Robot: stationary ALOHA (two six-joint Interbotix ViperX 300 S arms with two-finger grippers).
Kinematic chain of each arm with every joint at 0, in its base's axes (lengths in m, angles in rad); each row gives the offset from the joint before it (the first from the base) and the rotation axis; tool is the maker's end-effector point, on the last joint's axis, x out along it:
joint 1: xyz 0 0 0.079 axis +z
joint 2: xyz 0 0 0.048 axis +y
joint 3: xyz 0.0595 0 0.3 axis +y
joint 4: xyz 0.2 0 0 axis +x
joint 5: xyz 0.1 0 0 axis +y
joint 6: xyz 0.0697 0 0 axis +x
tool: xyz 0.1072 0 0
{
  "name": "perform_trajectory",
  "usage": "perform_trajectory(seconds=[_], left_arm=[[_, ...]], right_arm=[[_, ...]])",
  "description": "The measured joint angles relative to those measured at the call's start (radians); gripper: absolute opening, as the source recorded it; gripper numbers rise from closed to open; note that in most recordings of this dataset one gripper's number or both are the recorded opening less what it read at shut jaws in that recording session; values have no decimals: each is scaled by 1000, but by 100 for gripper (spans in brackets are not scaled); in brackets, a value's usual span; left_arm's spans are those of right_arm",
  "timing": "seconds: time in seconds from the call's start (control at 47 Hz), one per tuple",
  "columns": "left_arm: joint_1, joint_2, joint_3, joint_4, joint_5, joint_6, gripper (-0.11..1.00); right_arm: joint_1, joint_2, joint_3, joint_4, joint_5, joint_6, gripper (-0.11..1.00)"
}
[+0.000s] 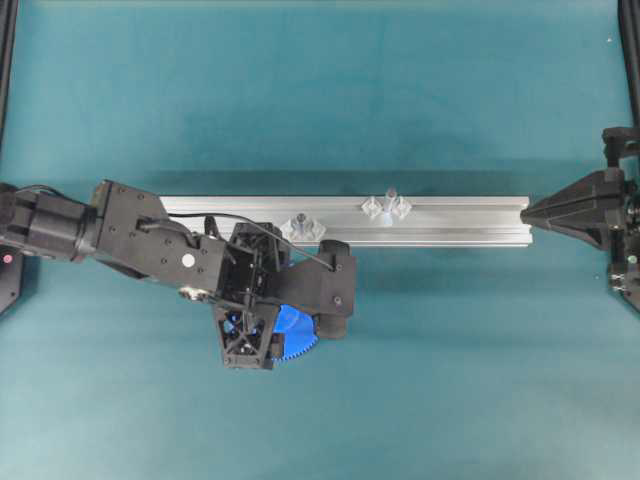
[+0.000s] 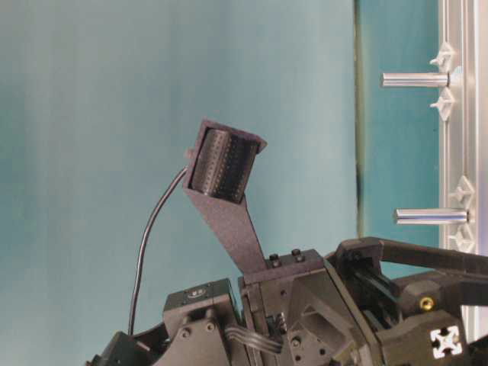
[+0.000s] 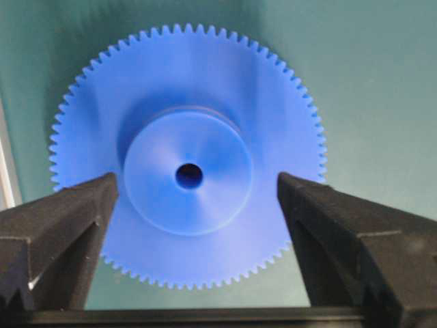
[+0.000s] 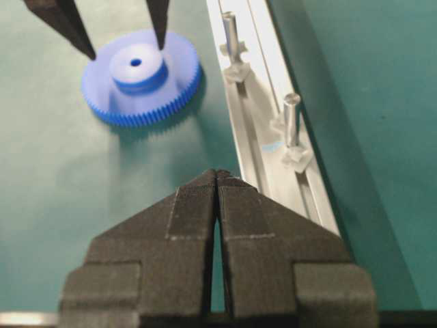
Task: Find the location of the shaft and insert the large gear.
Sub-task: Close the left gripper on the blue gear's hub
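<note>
The large gear (image 3: 184, 102), bright blue with a raised hub, lies flat on the teal table; it also shows in the overhead view (image 1: 298, 335) and the right wrist view (image 4: 140, 82). My left gripper (image 3: 196, 181) is open right over it, with one finger (image 3: 68, 219) on each side of the hub and neither closed on it. The shaft (image 1: 389, 199) stands upright on the aluminium rail (image 1: 470, 222), to the right of the gear, and is the nearer pin in the right wrist view (image 4: 291, 117). My right gripper (image 4: 217, 173) is shut and empty at the rail's right end.
A metal pin (image 1: 299, 222) about as long as the shaft, with clear mounts stands on the rail just behind the left gripper; it is the farther pin in the right wrist view (image 4: 229, 31). The left arm (image 1: 150, 240) reaches in from the left, across the rail's left end.
</note>
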Motion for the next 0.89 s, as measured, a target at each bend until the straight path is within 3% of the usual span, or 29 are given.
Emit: perform_trajectory(seconds=[0.893], left_arm=[[14,28,0,3,-14,2,93]], right_arm=[[0,0,8,2,-2,0,0]])
